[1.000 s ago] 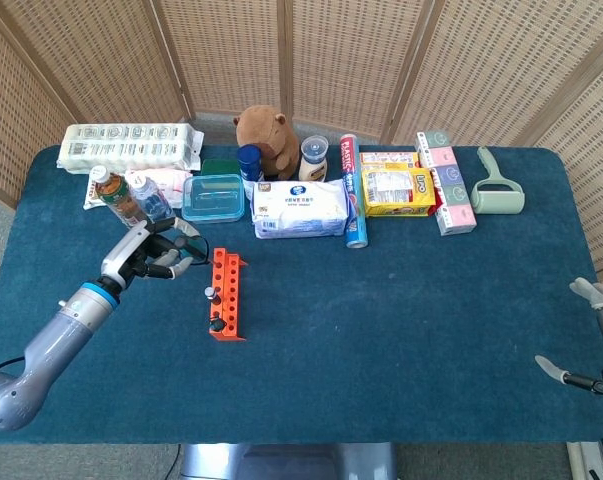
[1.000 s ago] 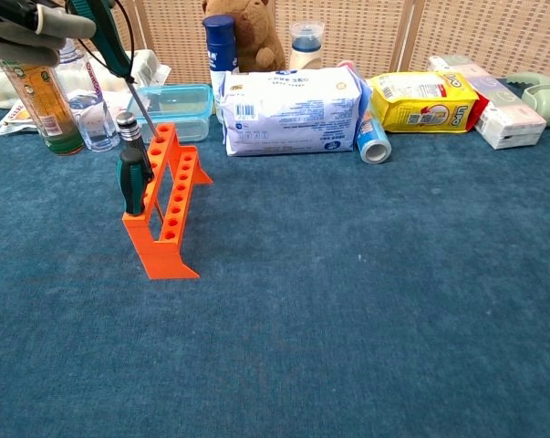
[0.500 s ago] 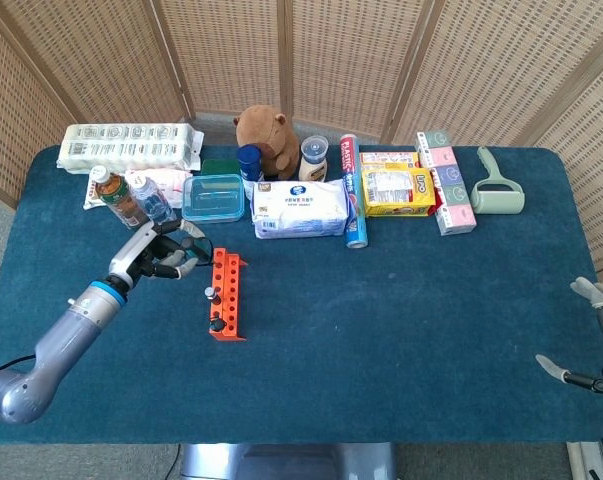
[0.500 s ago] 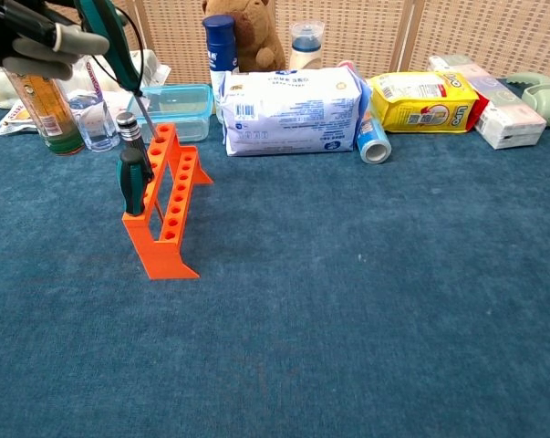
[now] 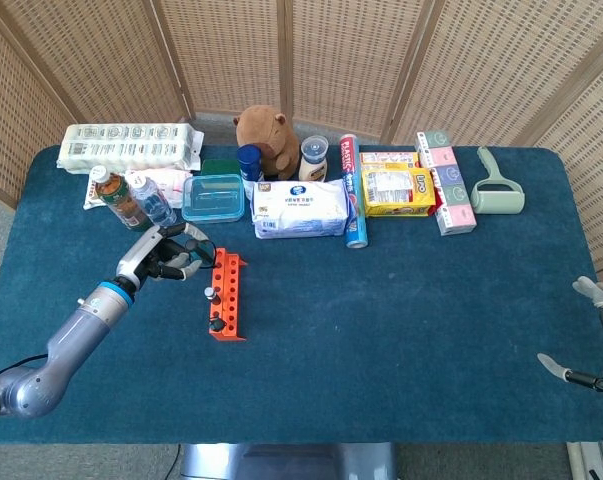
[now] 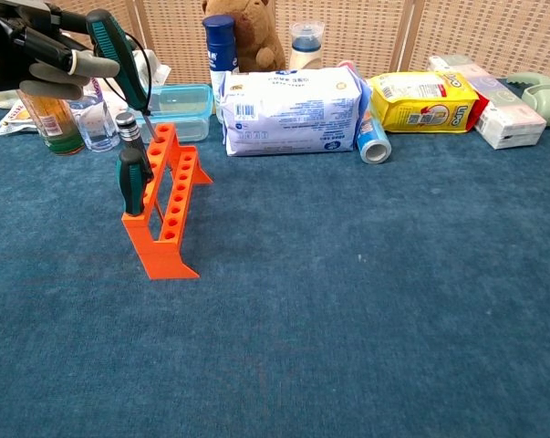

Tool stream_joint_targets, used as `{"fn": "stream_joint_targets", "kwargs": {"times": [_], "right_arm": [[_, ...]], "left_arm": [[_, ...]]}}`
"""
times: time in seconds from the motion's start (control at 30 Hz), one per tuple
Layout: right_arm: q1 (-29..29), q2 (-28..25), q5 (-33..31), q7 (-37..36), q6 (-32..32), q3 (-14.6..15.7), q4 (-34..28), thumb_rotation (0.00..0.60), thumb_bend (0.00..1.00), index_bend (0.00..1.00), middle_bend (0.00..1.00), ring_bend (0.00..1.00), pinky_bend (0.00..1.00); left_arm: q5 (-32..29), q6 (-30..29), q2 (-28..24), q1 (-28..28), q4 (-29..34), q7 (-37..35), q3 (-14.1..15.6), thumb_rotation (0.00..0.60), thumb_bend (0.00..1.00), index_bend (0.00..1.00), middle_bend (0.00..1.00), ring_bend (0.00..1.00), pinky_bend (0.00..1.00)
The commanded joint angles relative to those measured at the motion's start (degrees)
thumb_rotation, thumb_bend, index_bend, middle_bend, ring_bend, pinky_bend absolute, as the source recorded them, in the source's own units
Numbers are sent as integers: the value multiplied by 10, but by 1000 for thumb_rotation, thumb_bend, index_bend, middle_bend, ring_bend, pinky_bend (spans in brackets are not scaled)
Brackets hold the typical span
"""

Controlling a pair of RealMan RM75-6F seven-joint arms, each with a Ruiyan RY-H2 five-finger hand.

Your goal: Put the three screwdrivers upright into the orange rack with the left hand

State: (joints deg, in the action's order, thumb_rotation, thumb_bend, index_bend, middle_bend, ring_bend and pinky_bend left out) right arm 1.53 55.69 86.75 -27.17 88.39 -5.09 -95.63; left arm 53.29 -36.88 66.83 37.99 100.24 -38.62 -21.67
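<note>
Item: orange rack (image 6: 165, 203), standing on the blue counter (image 6: 366, 301), left of centre. Two screwdrivers are already seated upright in its near holes: a green-handled screwdriver (image 6: 131, 179) and, just behind it, a silver-capped screwdriver (image 6: 128, 129).

Item: third screwdriver (image 6: 118, 57), dark green handle, tilted with its shaft pointing down toward the far end of the rack. It is gripped by the left robot hand (image 6: 39, 53), which hovers above the rack at about 10 o'clock from it.

Change over the last second: the left robot hand has drifted toward the rack, in the direction of 3 o'clock, and the held tool has come down with it. In the chest view its tip now sits right at the rack's top edge, behind the silver-capped one; whether it has entered a hole cannot be told. The two seated tools have not shifted.

Meaning for the task: two of three are stowed, and the last is in the insertion stage. By my reading the shaft needs to be brought upright over a free hole before it is lowered.

Item: right robot hand (image 5: 589, 330), idle at the counter's edge at 4 o'clock, fingers spread, holding nothing.
</note>
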Motion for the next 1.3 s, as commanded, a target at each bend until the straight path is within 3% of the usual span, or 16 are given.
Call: {"fn": "stream_joint_targets", "kwargs": {"times": [0.03,1.3], "right_arm": [[0,0,0,0,0,0,0,600,44,66,169,87,23],[0,0,-1,-1,-2,-1,1,600,45,67,169,87,23]], "left_arm": [[0,4,3,0,-6,-1,1,600,492,578,943,976,950],[22,34,24,-12,-43,-23,-4,600,476,578,943,976,951]]}}
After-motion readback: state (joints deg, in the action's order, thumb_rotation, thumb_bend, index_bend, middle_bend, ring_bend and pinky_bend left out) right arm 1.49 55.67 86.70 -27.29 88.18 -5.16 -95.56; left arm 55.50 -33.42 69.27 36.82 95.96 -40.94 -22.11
